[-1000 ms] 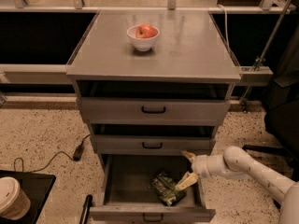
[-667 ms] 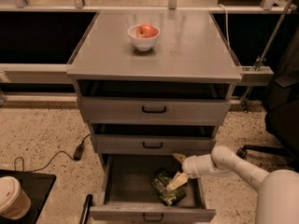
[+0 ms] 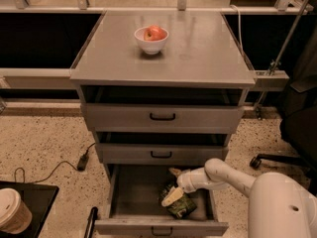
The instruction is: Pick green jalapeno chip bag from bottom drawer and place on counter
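Partly hidden under hand [image 3: 171, 187] in bottom drawer [image 3: 132, 195]: green jalapeno chip bag [image 3: 181, 207].

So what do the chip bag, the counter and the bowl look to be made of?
Green jalapeno chip bag: crinkled foil or plastic film, judging by creases and glints. Counter: smooth grey metal, probably, with soft sheen. White bowl: glazed ceramic or plastic, glossy. The gripper is down in the bottom drawer, at the bag.

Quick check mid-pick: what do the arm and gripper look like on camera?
The arm is smooth, white and rounded, widening into a bulky white shell. No cables show. The gripper, inside the bottom drawer, has two pale cream, tapered fingers.
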You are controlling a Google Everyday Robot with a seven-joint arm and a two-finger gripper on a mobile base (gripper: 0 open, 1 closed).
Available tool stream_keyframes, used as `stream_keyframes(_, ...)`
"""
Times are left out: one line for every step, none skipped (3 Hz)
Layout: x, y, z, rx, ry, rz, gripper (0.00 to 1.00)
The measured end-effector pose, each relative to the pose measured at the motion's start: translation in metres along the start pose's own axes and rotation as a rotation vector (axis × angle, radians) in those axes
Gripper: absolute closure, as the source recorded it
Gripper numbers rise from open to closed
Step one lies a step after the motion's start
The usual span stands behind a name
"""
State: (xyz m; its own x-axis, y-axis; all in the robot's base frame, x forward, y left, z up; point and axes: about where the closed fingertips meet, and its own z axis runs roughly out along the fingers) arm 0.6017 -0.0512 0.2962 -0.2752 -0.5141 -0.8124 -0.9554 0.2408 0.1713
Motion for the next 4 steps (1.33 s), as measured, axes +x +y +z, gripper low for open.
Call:
stream_keyframes(0.000, 0.000, 0.000, 0.000, 0.000, 0.000, 0.00)
stream_keyframes(0.048, -0.002, 0.047, -0.028, 0.033, 0.115, 0.00)
stream_keyframes(0.048, -0.002, 0.047, -0.029, 0.033, 0.115, 0.00)
stream_keyframes(0.063, -0.017, 0.043, 0.005, 0.039, 0.165, 0.00)
